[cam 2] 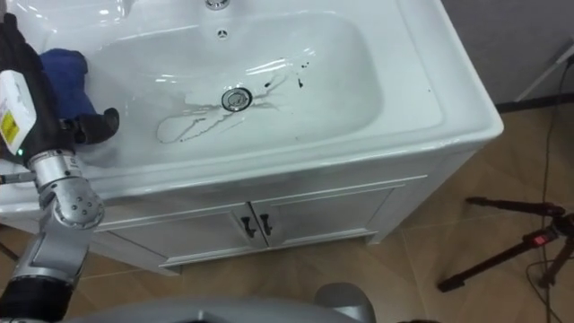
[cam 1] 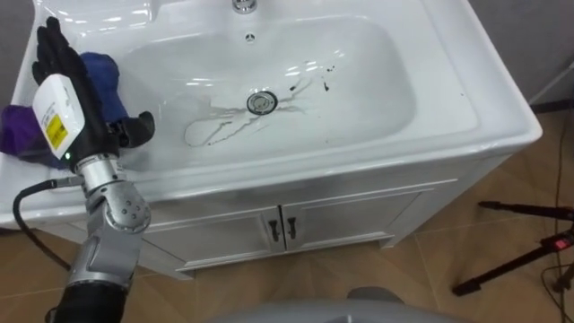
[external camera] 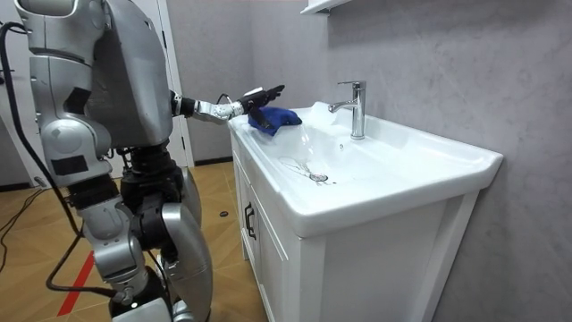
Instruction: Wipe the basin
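Just over the blue cloth on the basin rim: left hand, fingers straight, thumb apart.

You have 1 basin before you, with 1 faucet, 1 drain and 1 overflow hole. On its rim you can count 2 cloths: 1 blue cloth and 1 purple cloth. The 1 cabinet below has 2 doors and 2 handles. You see 1 left hand and 1 dark stand.
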